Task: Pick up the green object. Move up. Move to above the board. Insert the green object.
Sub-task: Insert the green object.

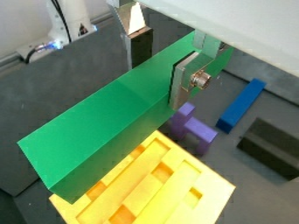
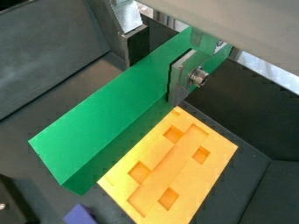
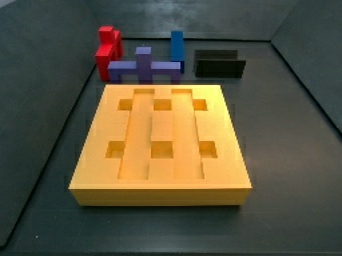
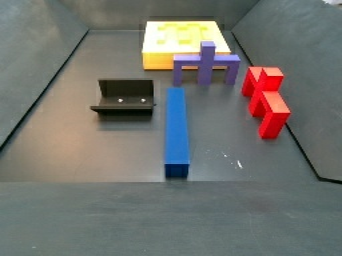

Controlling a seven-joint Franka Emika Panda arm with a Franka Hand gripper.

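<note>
1. Wrist views both showed the gripper [image 1: 163, 61] clamped on the green object [image 1: 111, 118]; one silver finger [image 1: 187, 77] lay flat against the bar's near face, and the opposite finger [image 1: 135, 31] stood on its far side with a dark pad at its tip; the jaws were narrow, closed onto the bar's thickness.
2. The green object [image 2: 117, 118] was held near its middle; its length ran out past the fingers on both sides, with a broad face turned toward the cameras.
3. The board [image 1: 158, 188] lay below the gripper and below the bar, well apart from both; its grooves and square recesses were visible in both wrist views, the yellow slab [image 2: 176, 162] sitting on the dark floor under the bar.
4. Beside the board, a wrist view showed a purple piece [image 1: 193, 131], a blue bar [image 1: 242, 103] and a black box [image 1: 271, 144], all on the floor beneath the gripper's level.
5. Side views showed neither the gripper nor the green object; the board [image 3: 160, 140] lay flat with the purple piece [image 3: 144, 68], a red block [image 3: 107, 48] and the black box [image 3: 219, 64] lined up along one of its short edges; the blue bar [image 4: 177, 130] lay on the floor next to the black box [image 4: 124, 98].
</note>
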